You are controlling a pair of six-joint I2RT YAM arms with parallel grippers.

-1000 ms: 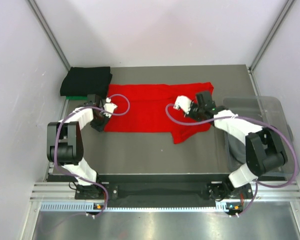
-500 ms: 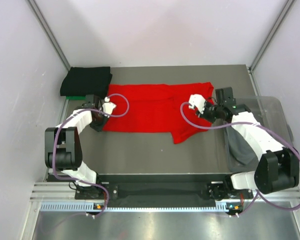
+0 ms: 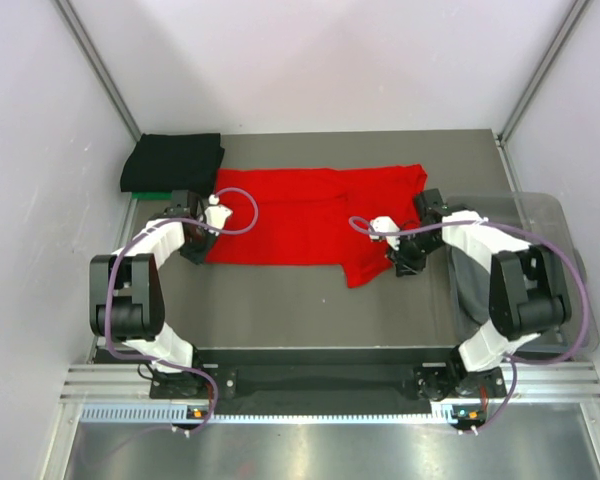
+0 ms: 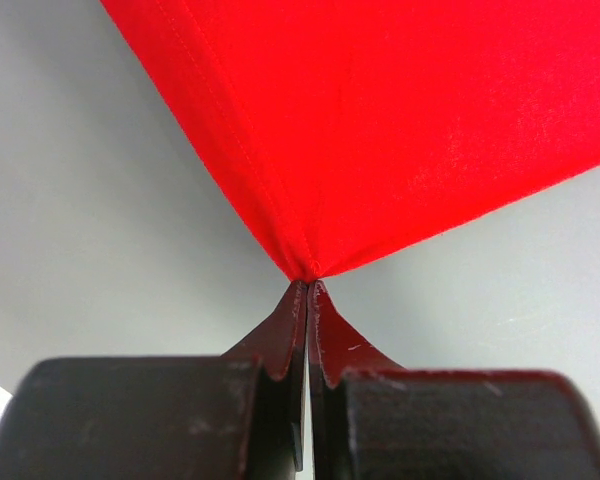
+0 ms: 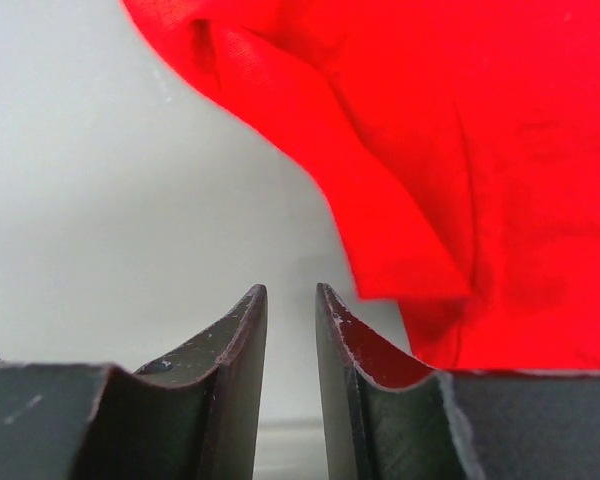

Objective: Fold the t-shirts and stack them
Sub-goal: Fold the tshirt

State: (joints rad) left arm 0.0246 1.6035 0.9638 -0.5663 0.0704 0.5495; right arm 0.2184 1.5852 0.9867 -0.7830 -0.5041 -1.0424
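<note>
The large red t-shirt (image 3: 310,215) lies spread across the middle of the table. Its near-left corner (image 4: 310,262) is pinched in my left gripper (image 4: 308,285), which is shut on the cloth at the shirt's left edge (image 3: 212,250). My right gripper (image 5: 290,292) hovers over bare table just beside the shirt's near-right flap (image 5: 450,150). Its jaws stand slightly apart with nothing between them. In the top view it sits at the flap's right edge (image 3: 406,264). A folded black t-shirt (image 3: 175,160) lies at the back left on a green one (image 3: 145,192).
A clear plastic bin (image 3: 540,215) stands at the table's right edge with a grey t-shirt (image 3: 472,290) in it, close behind my right arm. Enclosure walls stand on the left, back and right.
My right arm swung off the shirt towards the bin, then came back to the near-right flap, and its jaws opened a little. The left gripper keeps its hold on the corner, barely shifted.
</note>
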